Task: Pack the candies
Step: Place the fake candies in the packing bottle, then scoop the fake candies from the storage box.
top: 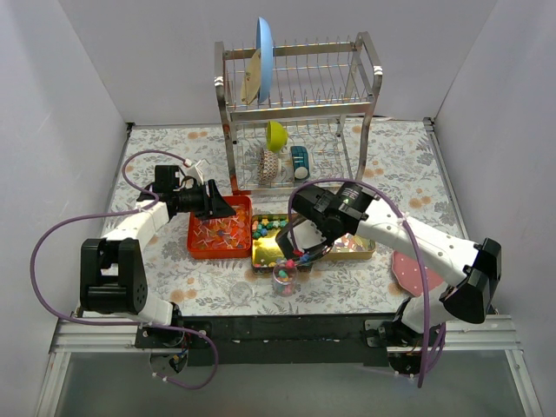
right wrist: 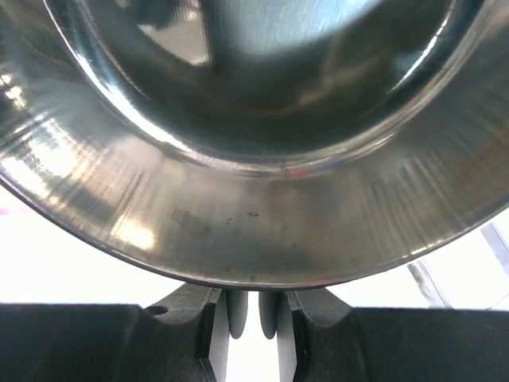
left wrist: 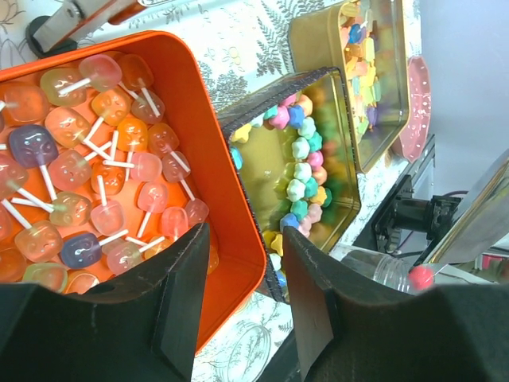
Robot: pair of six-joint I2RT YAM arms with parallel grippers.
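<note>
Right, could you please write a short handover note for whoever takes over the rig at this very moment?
Left claw: open and empty, hovering at the corner of the orange lollipop tin.
Right claw: shut on the rim of a metal bowl, above the near edge of the gold tin.
Where things are: most candies lie in the gold tin. The small clear glass stands just in front of it.
Done: a few candies appear to be in the glass.
Left: probably moving the rest across.
</note>
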